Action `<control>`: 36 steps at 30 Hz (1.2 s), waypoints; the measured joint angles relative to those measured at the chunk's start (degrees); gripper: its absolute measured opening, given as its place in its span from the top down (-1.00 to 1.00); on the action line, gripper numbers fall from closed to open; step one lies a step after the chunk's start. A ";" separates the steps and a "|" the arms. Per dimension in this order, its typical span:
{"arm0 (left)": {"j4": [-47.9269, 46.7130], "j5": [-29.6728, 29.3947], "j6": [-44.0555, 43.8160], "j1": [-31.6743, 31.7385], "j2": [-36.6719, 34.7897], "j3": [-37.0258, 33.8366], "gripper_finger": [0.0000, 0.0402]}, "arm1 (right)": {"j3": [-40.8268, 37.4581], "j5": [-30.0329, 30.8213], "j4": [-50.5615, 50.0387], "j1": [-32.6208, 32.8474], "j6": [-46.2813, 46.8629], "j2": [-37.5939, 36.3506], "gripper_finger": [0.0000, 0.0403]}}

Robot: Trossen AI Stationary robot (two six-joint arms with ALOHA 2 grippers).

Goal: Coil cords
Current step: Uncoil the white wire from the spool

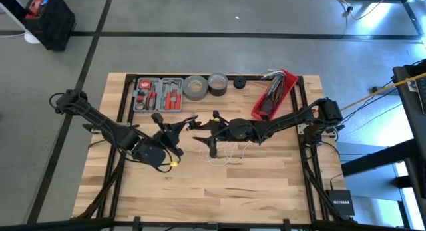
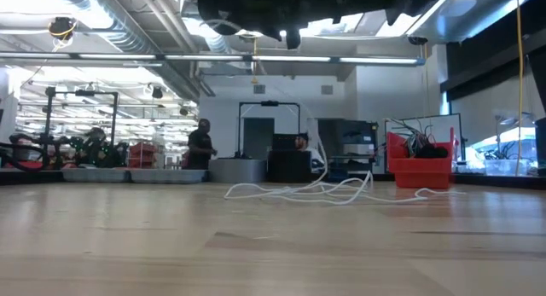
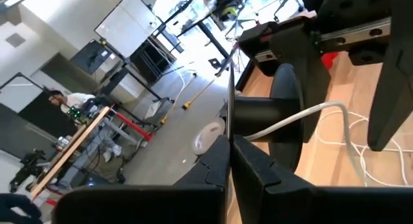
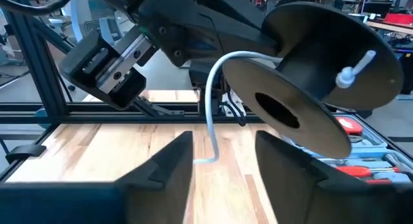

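Note:
A thin white cord lies in loose loops on the table's middle (image 1: 229, 154), also seen in the low view (image 2: 324, 192). One stretch rises to a small black spool (image 4: 310, 75) held in the air between both arms. My left gripper (image 3: 229, 143) is shut on the spool (image 3: 264, 111). My right gripper (image 4: 222, 169) is open just beside the spool. The cord (image 4: 208, 114) comes off the spool's core and hangs between its two fingers without touching them. My left gripper pinches the rim of one flange (image 3: 230, 101) of the spool between its two fingers, one finger on each flat face. The fingers come from the table's left side. The spool is lifted clear of the table, its axis roughly level, and the cord (image 3: 303, 115) trails slack from the core.
At the table's far side lie a grey tray of red-handled tools (image 1: 158, 94), two tape rolls (image 1: 196, 86) (image 1: 217, 81) and a red bin of wires (image 1: 273, 94). People (image 2: 202, 142) stand in the room behind. Bare wood lies toward the near edge (image 1: 219, 198).

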 joint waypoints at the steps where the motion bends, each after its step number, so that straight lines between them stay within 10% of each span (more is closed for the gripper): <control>1: -0.10 -0.02 -0.04 0.00 0.00 0.00 0.97 | 0.00 0.00 -0.02 0.00 -0.02 0.00 0.17; 9: -0.13 -0.09 -0.43 -0.02 0.00 0.00 0.97 | 0.00 -2.95 -0.79 0.02 -3.39 0.00 0.94; 22: 5.60 0.91 -3.10 2.19 -0.02 -0.02 0.97 | 3.02 -7.73 -5.89 -0.04 -5.21 3.51 0.98; 36: 5.38 -0.96 0.39 -0.20 -0.44 0.00 0.97 | 4.92 14.60 -24.14 -1.46 -10.74 3.74 0.97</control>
